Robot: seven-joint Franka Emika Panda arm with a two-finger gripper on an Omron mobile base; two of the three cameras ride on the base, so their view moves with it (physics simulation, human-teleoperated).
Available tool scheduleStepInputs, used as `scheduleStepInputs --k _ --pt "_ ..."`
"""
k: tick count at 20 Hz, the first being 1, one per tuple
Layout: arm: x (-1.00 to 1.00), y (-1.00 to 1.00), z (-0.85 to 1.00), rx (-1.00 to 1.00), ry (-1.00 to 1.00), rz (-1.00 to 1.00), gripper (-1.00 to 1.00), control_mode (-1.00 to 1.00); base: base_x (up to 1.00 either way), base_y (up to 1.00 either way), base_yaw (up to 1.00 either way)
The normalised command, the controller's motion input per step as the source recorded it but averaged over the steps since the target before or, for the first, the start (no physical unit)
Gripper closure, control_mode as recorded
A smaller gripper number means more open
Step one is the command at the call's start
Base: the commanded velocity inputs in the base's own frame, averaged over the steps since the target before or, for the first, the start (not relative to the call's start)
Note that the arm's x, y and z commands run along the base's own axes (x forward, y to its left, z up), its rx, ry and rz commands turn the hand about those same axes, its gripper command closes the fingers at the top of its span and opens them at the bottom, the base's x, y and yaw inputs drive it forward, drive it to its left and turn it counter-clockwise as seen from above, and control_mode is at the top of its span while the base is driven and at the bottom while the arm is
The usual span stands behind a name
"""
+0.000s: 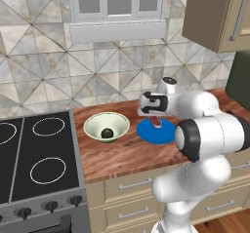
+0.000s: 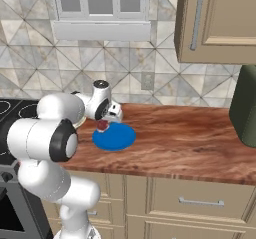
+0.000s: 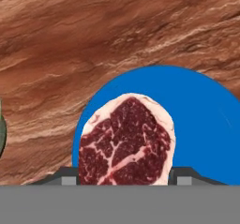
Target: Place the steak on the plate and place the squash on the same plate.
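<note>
Steak (image 3: 125, 143) sits clamped in my closed claw (image 3: 126, 180), hanging above the blue plate (image 3: 201, 124).

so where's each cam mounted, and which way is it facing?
Left base view: behind the arm on its left, facing the counter; arm rises lower right, gripper holding steak over plate; squash in bowl.
Right base view: behind on its right; arm lower left.
Hand view: on the hand, looking down at steak, plate, counter.
Both base views share the plate.
</note>
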Motion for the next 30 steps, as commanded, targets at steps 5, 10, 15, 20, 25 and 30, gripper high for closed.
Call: scheduleStepInputs --k 5,10,15,20,25,30 --pt "0.08 -0.22 -0.04 0.0 -0.05 0.01 1.0 -1.0 0.0 0.0 0.0" --pt "0.03 -0.31 -0.01 0.0 -0.03 0.01 1.0 -1.0 0.0 0.0 0.0" --pt "-0.18 -0.19 -0.01 0.0 0.0 0.01 1.0 -1.0 0.0 0.0 0.0" --pt "-0.07 -0.01 -0.17 0.0 0.0 0.0 1.0 -1.0 0.0 0.0 0.0" --pt "0.0 0.0 -0.31 0.0 -0.02 0.0 1.0 -1.0 0.0 0.0 0.0" --pt "-0.03 0.0 -0.15 0.0 -0.03 0.0 1.0 -1.0 0.0 0.0 0.0"
